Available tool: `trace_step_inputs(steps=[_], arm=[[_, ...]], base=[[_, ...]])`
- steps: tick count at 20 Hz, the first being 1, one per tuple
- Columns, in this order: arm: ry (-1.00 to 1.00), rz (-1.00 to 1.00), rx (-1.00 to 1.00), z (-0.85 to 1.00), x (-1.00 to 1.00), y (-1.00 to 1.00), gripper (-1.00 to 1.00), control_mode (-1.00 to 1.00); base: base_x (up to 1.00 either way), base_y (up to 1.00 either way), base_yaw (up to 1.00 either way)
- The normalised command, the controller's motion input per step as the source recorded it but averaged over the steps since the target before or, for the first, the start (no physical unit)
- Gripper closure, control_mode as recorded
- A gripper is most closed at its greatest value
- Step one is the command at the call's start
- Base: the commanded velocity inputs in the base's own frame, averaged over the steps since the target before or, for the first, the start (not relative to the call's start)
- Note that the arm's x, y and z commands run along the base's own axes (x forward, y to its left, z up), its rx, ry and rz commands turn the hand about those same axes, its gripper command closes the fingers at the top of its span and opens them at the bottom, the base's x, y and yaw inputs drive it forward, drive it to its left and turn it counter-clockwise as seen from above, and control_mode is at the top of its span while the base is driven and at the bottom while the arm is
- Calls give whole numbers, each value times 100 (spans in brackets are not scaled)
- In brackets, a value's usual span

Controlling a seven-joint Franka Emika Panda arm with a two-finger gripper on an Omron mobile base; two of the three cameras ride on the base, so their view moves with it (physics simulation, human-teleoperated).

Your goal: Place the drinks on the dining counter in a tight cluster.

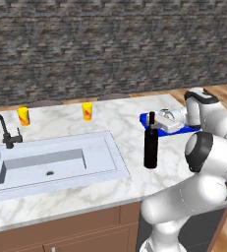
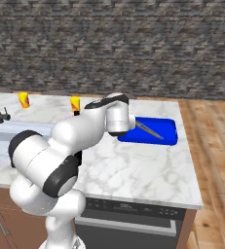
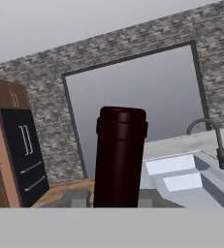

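A rough grey stone wall [image 1: 110, 44] is running across the back of the room behind the marble worktop. Wood plank flooring [image 2: 216, 146] is stretching away to the right of the cabinets, warm brown in tone. Brown cabinet fronts [image 1: 61, 231] are sitting under the worktop's near edge, and a dark appliance panel [image 2: 128, 214] is showing below it further right. In the hand view, a large dark-framed opening [image 3: 147, 97] is standing in the stone wall, its pane showing flat grey. Beside it, tall brown cabinets [image 3: 7, 97] are framing a black fridge [image 3: 24, 155] with pale handles. Light is falling evenly, casting no visible shadows.
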Motion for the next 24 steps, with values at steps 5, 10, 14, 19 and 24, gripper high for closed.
trace_step_inputs(steps=[5, 10, 14, 19, 24], arm=[[-8, 3, -6, -14, 1, -4, 100, -100], [-5, 0, 1, -9, 11, -12, 100, -100], [-2, 0, 4, -8, 19, -8, 100, -100], [-11, 0, 0, -10, 8, 0, 100, -100], [-22, 0, 0, -15, 3, 0, 100, -100]], base=[[0, 0, 0], [0, 0, 0], [0, 0, 0], [0, 0, 0], [0, 0, 0]])
